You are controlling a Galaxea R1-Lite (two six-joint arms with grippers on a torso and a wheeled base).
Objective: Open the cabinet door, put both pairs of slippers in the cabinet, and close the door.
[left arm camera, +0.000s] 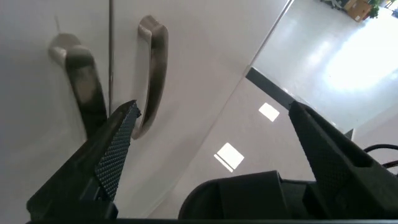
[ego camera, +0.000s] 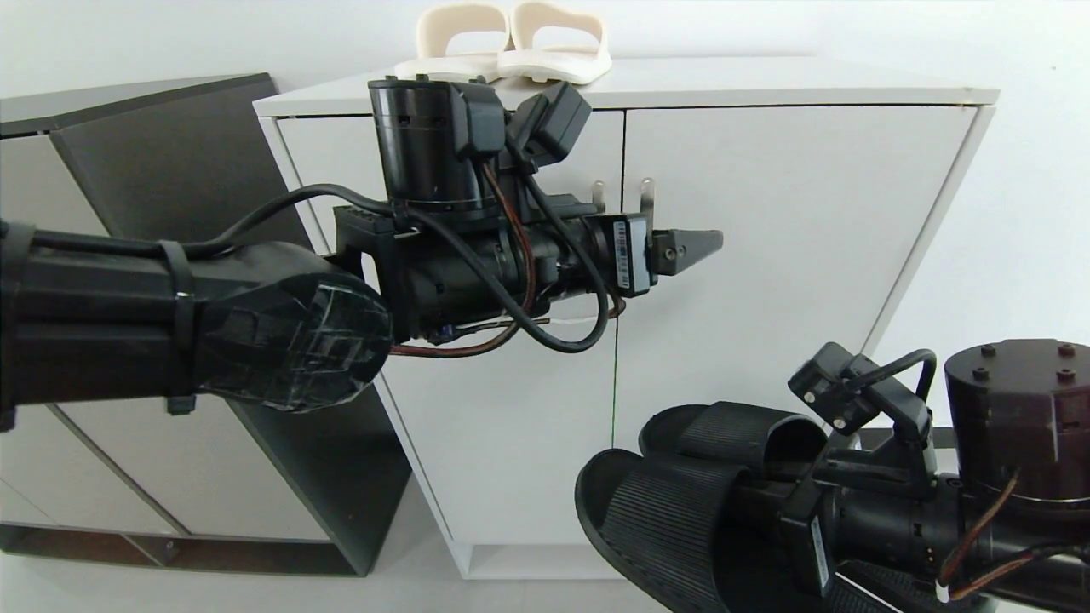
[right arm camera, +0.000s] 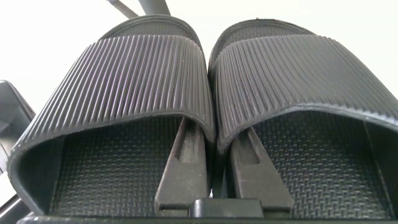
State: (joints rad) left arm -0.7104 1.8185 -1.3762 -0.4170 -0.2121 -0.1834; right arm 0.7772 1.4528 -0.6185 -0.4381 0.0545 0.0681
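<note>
**Doors shut, black pair held**

The left gripper (left arm camera: 211, 112), fingers spread, hovers before the closed white cabinet (ego camera: 766, 255), one finger perhaps touching a door handle (left arm camera: 152, 74). At 5 o'clock in the head view, the right gripper (right arm camera: 217, 180) pinches the black slippers (ego camera: 681, 494) by their adjoining inner walls. The cream slippers (ego camera: 511, 42) sit on the cabinet top at 12 o'clock.

It looked like a mock home entryway, perhaps inside a lab: a white shoe cabinet (ego camera: 800, 255) topped with cream slippers (ego camera: 545, 64) stood mid-frame against a bare white wall (ego camera: 766, 25), a dark grey shelf unit (ego camera: 170, 153) at left, on a glossy pale floor (left arm camera: 323, 68)
</note>
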